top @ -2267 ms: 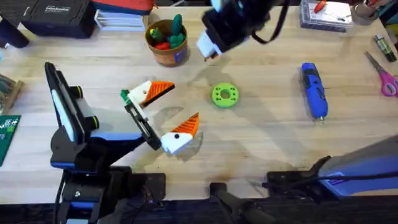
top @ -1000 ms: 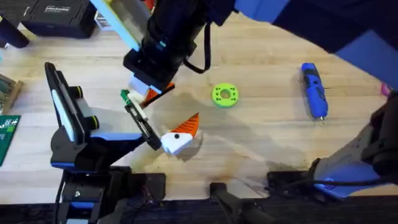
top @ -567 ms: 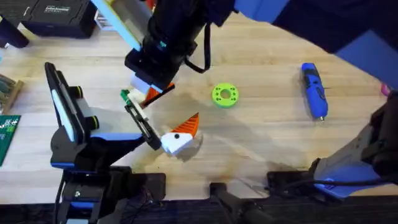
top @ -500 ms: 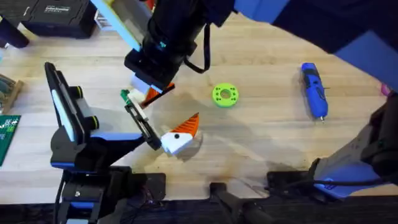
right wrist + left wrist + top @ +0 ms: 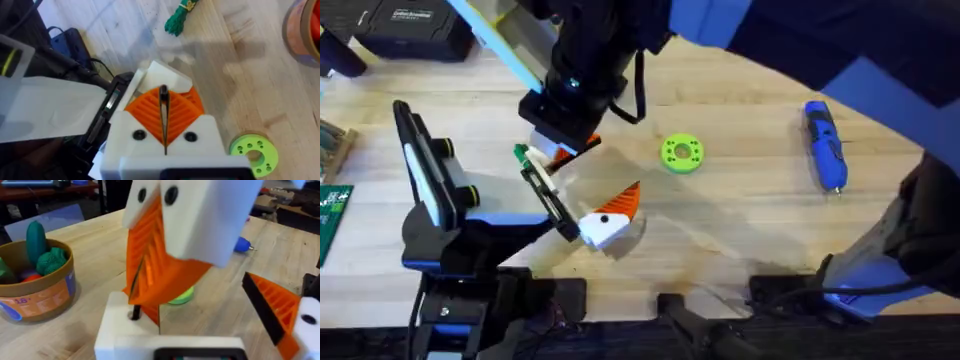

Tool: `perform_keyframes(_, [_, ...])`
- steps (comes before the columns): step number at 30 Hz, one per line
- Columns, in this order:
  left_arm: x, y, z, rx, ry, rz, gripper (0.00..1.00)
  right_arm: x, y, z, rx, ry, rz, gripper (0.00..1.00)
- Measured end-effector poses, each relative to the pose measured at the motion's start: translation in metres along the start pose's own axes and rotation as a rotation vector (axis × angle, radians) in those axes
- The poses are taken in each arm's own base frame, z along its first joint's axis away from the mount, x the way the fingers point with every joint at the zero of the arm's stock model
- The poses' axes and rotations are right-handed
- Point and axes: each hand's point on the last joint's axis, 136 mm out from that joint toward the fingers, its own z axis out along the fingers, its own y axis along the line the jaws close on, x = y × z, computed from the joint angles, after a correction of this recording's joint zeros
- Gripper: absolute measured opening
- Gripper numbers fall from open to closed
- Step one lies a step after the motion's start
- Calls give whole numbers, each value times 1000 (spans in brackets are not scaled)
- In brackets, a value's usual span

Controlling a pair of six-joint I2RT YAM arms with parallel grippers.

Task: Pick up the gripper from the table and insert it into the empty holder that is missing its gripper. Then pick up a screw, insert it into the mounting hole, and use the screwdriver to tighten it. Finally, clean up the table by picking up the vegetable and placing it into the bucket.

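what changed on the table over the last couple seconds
The right gripper swung from the table's far middle across and down to the left arm's jaw, onto the orange-tipped gripper at the holder, pads closed together. The left arm, green disc, screwdriver and the other orange tip stayed put.

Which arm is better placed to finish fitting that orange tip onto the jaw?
The right. The right gripper reaches across and hangs directly over the orange tip. The left gripper is the open jaw being fitted, lying low over the table, so it probably cannot service itself.
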Motion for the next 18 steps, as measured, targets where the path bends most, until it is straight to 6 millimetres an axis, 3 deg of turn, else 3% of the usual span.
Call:
perform_keyframes(13, [0, 0, 0, 3, 1, -13, 985, 1, 2, 9, 7, 19, -17, 28])
perform_keyframes(18, [0, 0, 0, 2, 1, -16, 985, 2, -4, 9, 36, 24, -12, 719])
